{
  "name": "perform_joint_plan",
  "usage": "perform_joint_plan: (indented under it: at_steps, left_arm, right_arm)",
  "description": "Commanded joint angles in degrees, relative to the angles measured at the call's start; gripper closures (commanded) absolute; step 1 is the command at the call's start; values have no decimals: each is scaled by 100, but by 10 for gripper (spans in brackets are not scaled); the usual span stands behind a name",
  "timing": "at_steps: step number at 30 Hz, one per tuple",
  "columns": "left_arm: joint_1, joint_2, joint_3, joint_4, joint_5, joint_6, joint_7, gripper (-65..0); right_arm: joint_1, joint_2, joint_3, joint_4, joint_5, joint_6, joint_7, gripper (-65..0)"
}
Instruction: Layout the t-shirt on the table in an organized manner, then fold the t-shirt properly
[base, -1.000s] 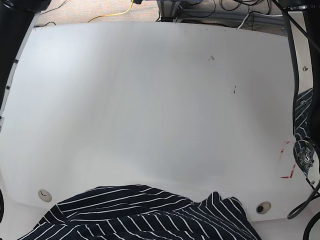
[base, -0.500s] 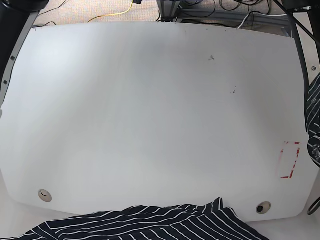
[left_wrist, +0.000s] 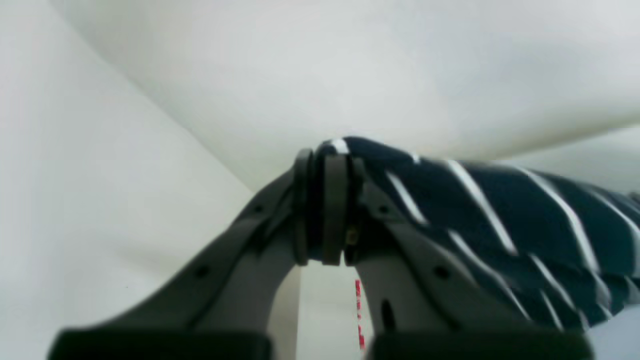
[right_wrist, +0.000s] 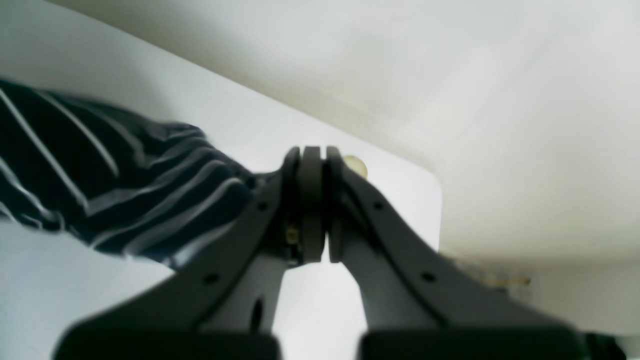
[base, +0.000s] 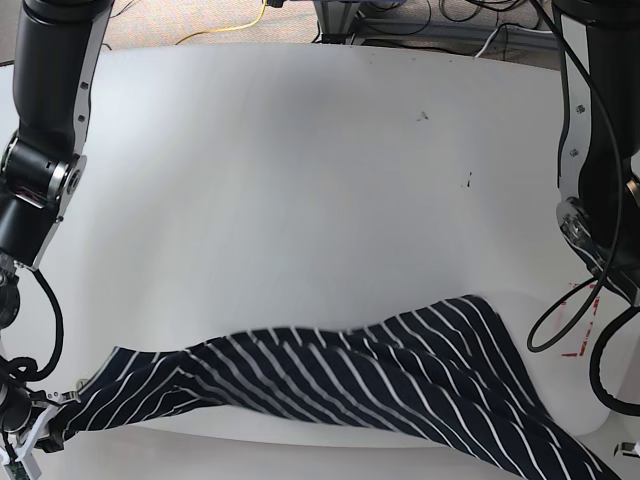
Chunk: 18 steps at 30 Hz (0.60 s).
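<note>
Matte grey fingers (left_wrist: 335, 210) around crumpled striped t-shirt (base: 330, 375) cloth

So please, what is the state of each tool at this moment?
Left tool: closed, holding the t-shirt.
Right tool: closed, holding the t-shirt at the other end.

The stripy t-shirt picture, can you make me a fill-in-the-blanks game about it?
1. The t-shirt is dark navy with thin ____ stripes.
2. The left end effector is shut on the ____.
3. The small rectangle mark on the table is outlined in ____.
4. Both end effectors, left and right, are ____, not open.

Missing words: white; t-shirt; red; shut
</note>
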Motion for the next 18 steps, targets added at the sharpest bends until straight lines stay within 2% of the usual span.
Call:
perform_joint_plan:
  at_steps: [1, 9, 18]
  left_arm:
    - [24, -59, -15, 366, 2, 40, -75, 0]
    - [1097, -42, -24, 1086, -7, 40, 30, 0]
    - [2196, -68, -112, 1473, -16, 40, 162, 0]
  right_arm:
    - [-196, 11, 210, 492, -36, -50, -24, 0]
    - [-1172, -332, 624, 1643, -71, -50, -525, 0]
    - [-2342, -525, 1010, 2470, -80, -50, -648, 0]
